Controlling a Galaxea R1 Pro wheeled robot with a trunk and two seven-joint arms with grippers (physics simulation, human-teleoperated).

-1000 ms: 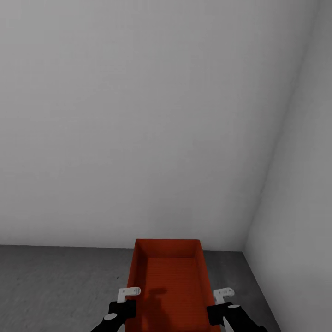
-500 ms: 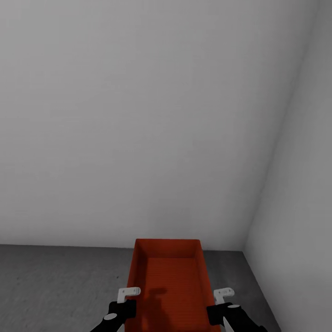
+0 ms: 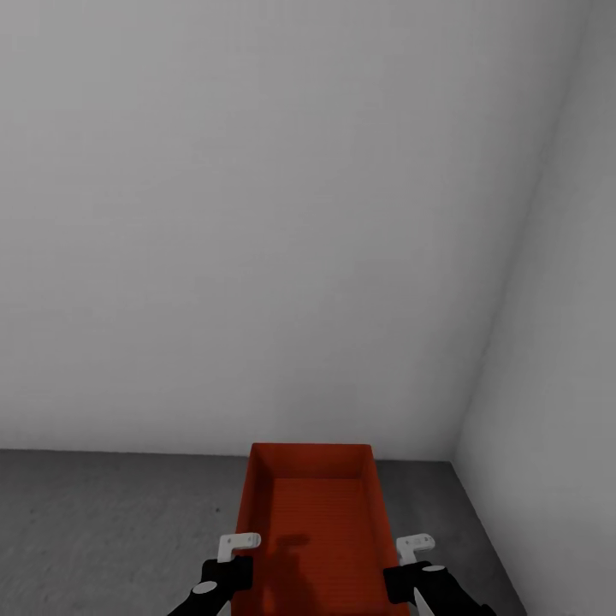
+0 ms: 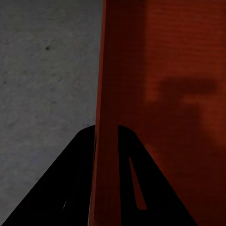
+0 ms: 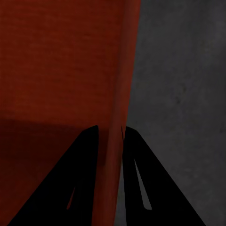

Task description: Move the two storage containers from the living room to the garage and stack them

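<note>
One storage container (image 3: 312, 522) hangs between the arms above the concrete floor (image 3: 103, 522) of the garage, near the corner of its white walls (image 3: 257, 214). The left pincer (image 4: 107, 188) pinches the container's left wall, the right pincer (image 5: 110, 181) its right wall, each closed on the rim. Judging by this, setting down remains. A second container is not seen; whether one waits beneath is hidden.

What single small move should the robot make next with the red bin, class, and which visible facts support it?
Probably lower the storage container straight down to the floor. Left gripper and right gripper each straddle a side wall, concrete shows beneath in both wrist views, and the wall corner is close ahead.
</note>
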